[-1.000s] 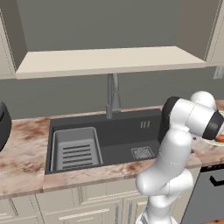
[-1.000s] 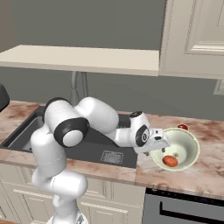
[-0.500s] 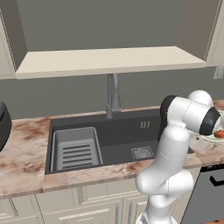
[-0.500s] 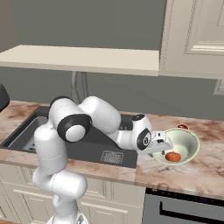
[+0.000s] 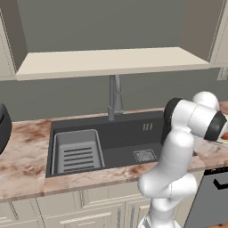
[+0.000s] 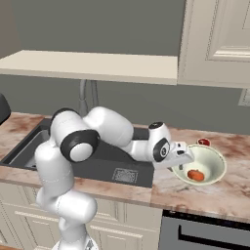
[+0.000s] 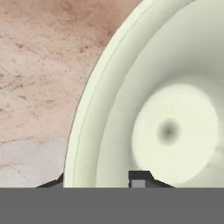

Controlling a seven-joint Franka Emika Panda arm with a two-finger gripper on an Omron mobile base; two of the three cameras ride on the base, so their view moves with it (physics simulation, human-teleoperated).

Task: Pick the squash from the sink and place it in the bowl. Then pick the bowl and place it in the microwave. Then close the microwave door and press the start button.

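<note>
Right base view: the squash [image 6: 196, 175] is seen lying inside the bowl [image 6: 215, 160], which is set on the marble tabletop [image 6: 229, 190] to the right of the sink [image 6: 105, 163]. The hand [image 6: 185, 155] is held at the bowl's left rim. Hand view: the rim is straddled by the fingertips [image 7: 140, 178], one inside the bowl [image 7: 113, 105] and one outside; whether the rim is pinched cannot be told.

Smooth matt bowl [image 7: 131, 87], mottled stone counter [image 7: 39, 65] — metal faucet [image 5: 115, 95]
</note>
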